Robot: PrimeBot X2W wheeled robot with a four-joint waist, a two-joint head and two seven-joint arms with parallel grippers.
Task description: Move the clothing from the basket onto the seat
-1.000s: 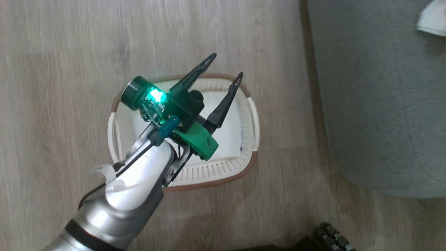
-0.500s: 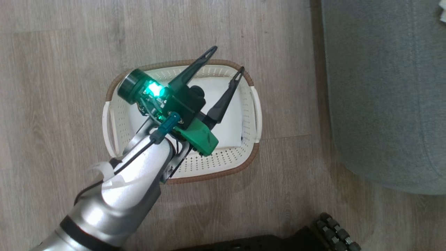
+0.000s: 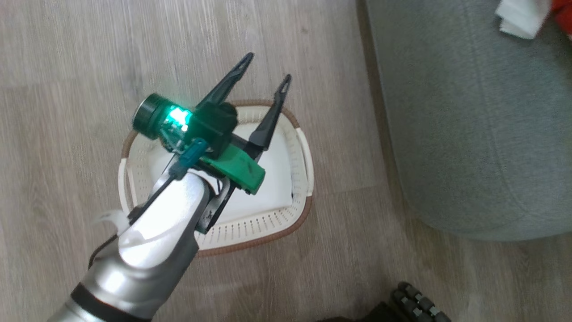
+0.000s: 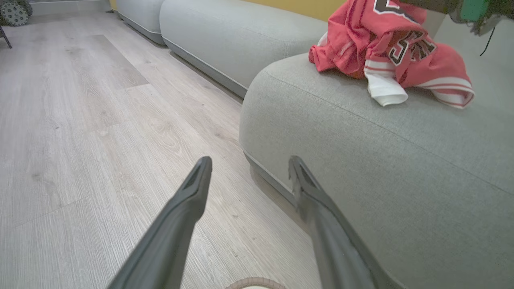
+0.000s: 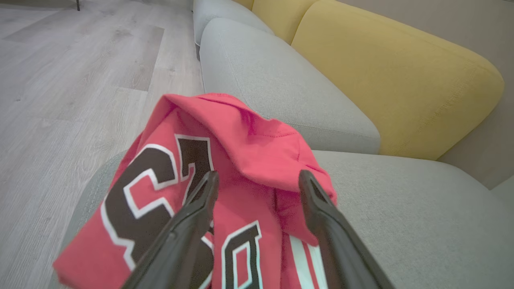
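**Head view.** The left hand (image 3: 267, 67) hangs over the small oval white plastic basket with a brown woven-look rim (image 3: 250, 226). Its two long dark fingers are spread wide and point toward 1 o'clock. The basket stands on the pale wooden floor (image 3: 67, 67), and a flat white liner sheet (image 3: 272, 179) lies in it. The large grey-green fabric sofa seat (image 3: 469, 134) lies at 3 o'clock from the hand, well apart from it. Far out at 2 o'clock, a small white cloth piece (image 3: 520, 18) rests on the seat beside an edge of red cloth (image 3: 564, 6).

**Left wrist view.** The left hand (image 4: 249, 160) is open, its fingers above the floor and the seat's (image 4: 361, 152) rounded edge. The heap of red sports clothing with white trim and black-and-white letters (image 4: 385, 44) lies on top of the seat at 1 o'clock, well apart from the fingertips. A sliver of the basket's rim (image 4: 255, 281) shows at 6 o'clock.

**Right wrist view.** The right hand (image 5: 258, 174) hovers just over the red clothing (image 5: 249, 132) on the seat (image 5: 421, 208). Its fingers are spread wide, with a raised red fold at 12 o'clock between the tips. I cannot tell whether the tips touch the cloth. A yellow back cushion (image 5: 401, 80) stands at 2 o'clock.
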